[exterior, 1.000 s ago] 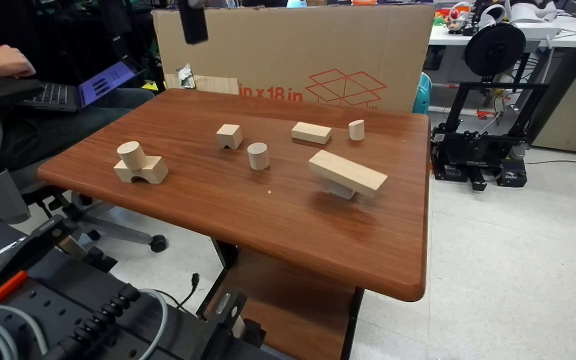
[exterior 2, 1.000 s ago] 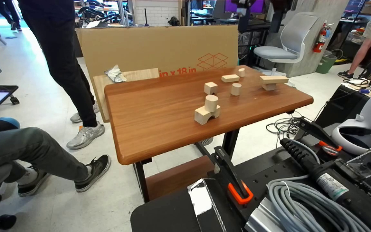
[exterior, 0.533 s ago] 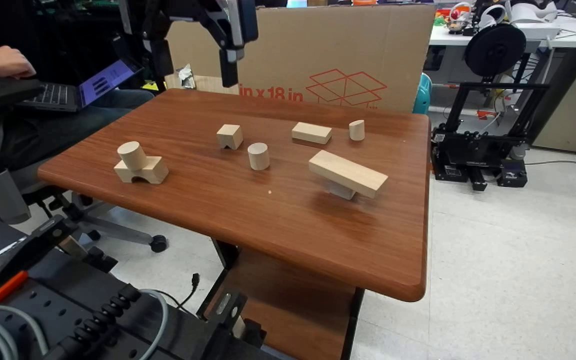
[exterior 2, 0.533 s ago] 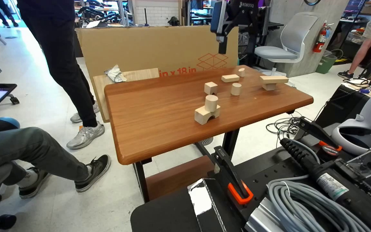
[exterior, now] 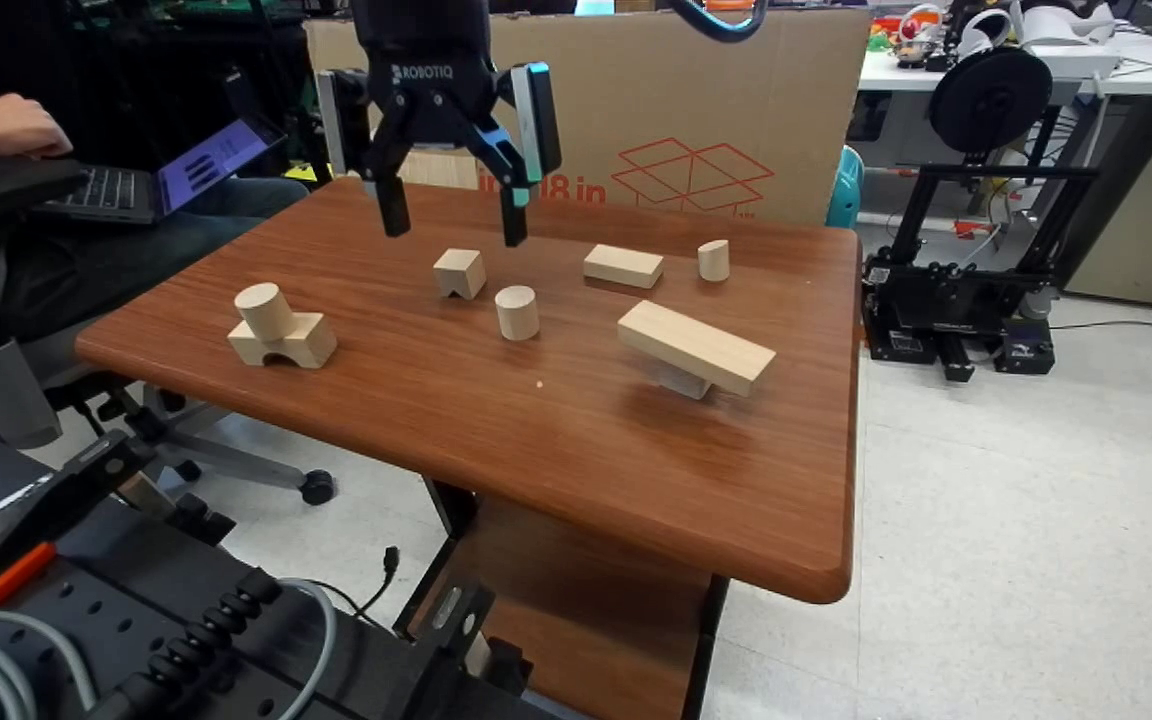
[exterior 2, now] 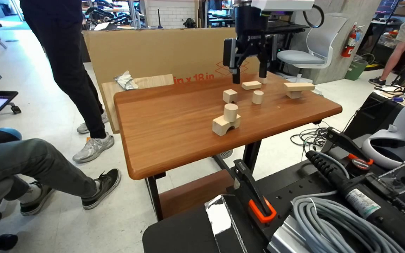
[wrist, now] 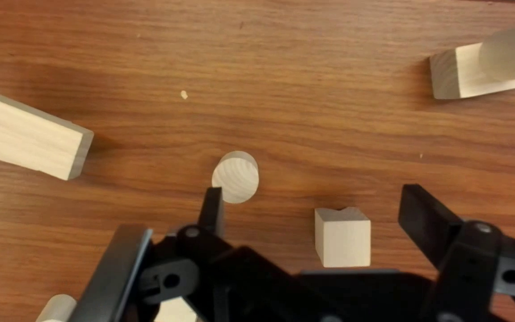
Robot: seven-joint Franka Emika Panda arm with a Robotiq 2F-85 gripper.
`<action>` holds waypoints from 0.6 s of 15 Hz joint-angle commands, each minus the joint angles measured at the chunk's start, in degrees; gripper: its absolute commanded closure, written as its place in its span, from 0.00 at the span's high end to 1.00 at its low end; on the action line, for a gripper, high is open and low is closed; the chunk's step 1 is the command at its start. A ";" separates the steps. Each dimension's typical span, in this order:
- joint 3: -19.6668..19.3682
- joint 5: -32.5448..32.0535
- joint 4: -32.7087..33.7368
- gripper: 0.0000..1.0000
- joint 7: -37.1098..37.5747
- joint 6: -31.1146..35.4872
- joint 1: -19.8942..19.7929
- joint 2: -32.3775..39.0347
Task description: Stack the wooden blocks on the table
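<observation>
My gripper (exterior: 454, 240) is open and empty above the table (exterior: 556, 440). In the wrist view its fingers stand to either side of the notched cube (wrist: 346, 241), well above it. A short cylinder (wrist: 237, 179) stands near the left fingertip. In both exterior views a cylinder (exterior: 263, 310) stands on an arch block (exterior: 308, 340). A long block (exterior: 696, 345) lies across a smaller block (exterior: 681, 380), mostly hidden under it. A flat block (exterior: 623, 266) and a slant-topped cylinder (exterior: 713, 260) sit farther back; in the wrist view the arm parts partly hide them.
A cardboard sheet (exterior: 576, 110) stands behind the table. A person with a laptop (exterior: 116, 190) sits beside the table in an exterior view. A cart (exterior 2: 185, 225) with clamps and coiled cable (exterior 2: 315, 214) is at the near side.
My gripper has come down into view and turned, from above the table's back to over the notched cube. It stays open. The blocks have not moved.
</observation>
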 commanded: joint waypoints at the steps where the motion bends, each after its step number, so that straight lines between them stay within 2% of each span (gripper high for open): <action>1: -0.19 -2.92 3.43 1.00 1.44 1.30 1.61 4.27; 7: -0.26 -4.50 6.16 1.00 1.68 1.47 3.23 7.49; 9: -0.22 -4.61 7.21 0.74 1.72 1.21 3.52 8.27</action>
